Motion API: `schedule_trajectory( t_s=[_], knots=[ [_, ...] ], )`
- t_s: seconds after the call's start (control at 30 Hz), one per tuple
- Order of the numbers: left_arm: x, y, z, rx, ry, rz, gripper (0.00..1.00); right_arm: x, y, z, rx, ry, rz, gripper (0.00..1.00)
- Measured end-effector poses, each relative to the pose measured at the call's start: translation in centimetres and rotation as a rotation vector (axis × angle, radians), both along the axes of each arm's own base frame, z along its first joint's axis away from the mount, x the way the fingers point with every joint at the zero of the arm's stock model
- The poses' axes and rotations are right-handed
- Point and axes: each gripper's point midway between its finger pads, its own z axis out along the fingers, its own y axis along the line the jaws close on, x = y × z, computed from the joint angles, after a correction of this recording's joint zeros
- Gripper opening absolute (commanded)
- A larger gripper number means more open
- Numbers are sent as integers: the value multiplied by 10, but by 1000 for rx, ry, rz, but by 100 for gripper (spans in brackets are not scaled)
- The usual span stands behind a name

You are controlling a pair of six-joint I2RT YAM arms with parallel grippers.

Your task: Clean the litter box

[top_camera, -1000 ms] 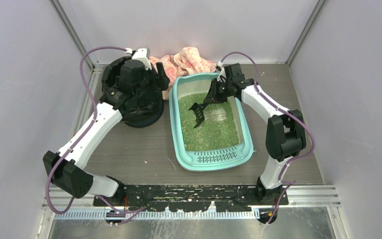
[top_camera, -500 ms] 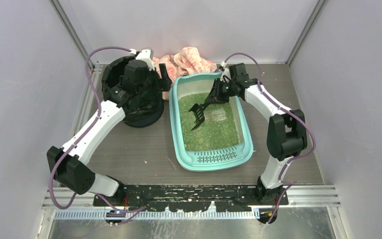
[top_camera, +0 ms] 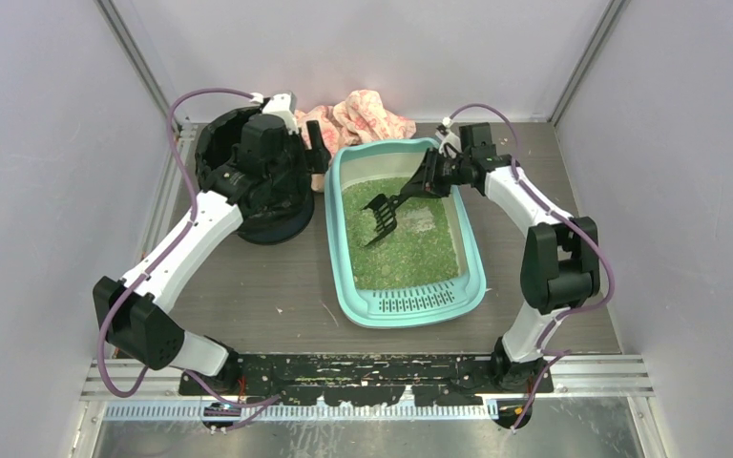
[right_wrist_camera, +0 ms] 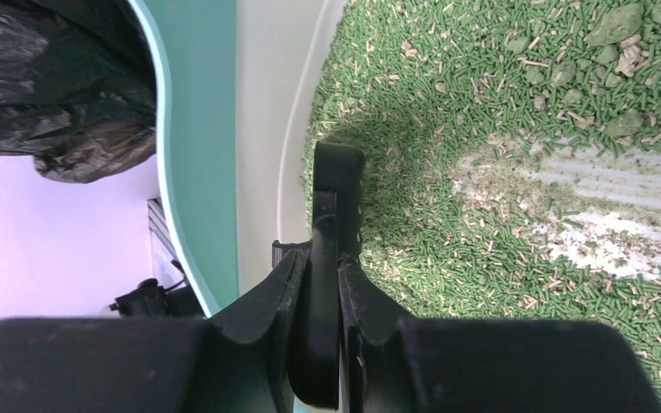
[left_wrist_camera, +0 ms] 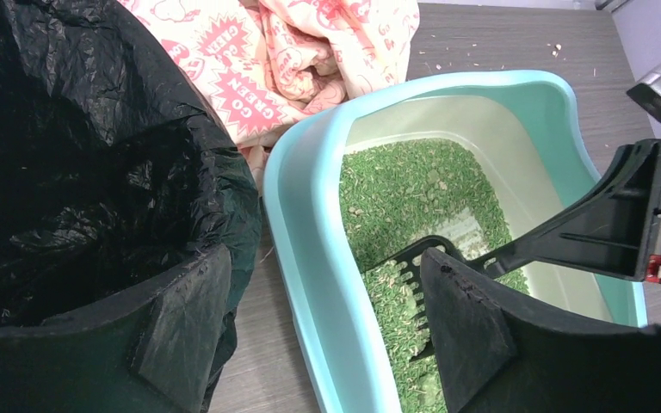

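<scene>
With your right gripper clamped on the scoop and left gripper open beside the bin, sweep low and level through the litter box

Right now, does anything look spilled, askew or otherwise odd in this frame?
The litter box has a bare patch beside the scoop, where the pale floor shows through the litter. A crumpled pink printed cloth lies bunched behind its far end. Stray specks dot the table there.
</scene>
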Motion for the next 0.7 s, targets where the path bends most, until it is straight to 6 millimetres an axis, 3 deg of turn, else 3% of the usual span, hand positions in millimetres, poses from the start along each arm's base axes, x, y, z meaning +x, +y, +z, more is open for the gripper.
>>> schedule_trajectory(
  t_s=[0.43,0.6,0.7],
  knots=[
    [5,0,11,-5,-33,10,80,6,-35,50,109,-100,-41,1],
    [6,0,12,1,-39,7,80,2,-74,43,145,-82,-124,1],
    [6,1,12,7,-42,5,80,-3,-80,30,165,-48,-161,1]
  ],
)
